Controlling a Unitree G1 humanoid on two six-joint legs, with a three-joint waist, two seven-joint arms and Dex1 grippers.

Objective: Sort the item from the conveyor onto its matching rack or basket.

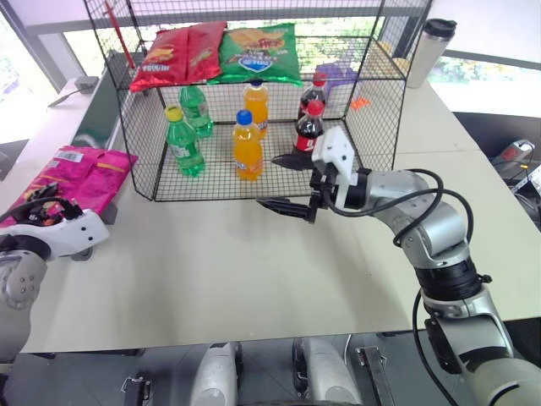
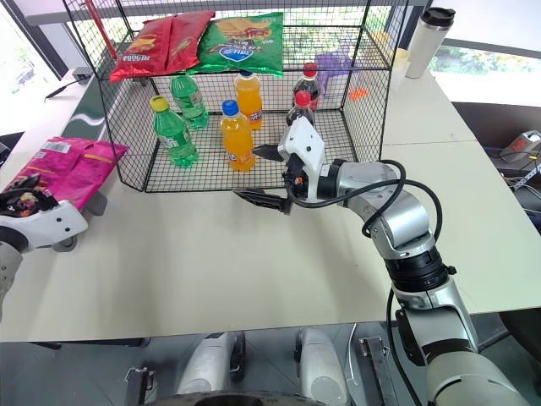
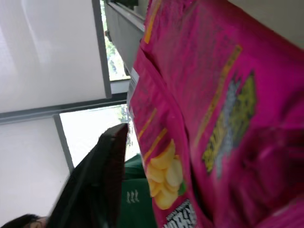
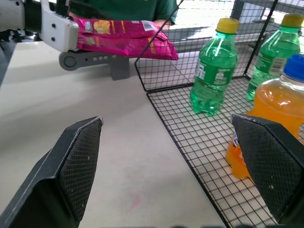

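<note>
a black wire cage (image 1: 372,110) holds bottles and chip bags beside the green conveyor (image 1: 93,106), where the magenta chip bag (image 1: 80,173) lies. the left gripper (image 1: 38,211) is at its near end, grip not discernible; the right gripper (image 1: 287,182) hangs spread wide. pickup step; next, seemingly, a firm clamp, then a lift.

The right arm bends in over the middle of the table (image 1: 254,279), its hand (image 1: 287,182) pointing left, level, fingers spread wide. The left hand (image 2: 21,203) reaches forward at the table's left edge.
</note>
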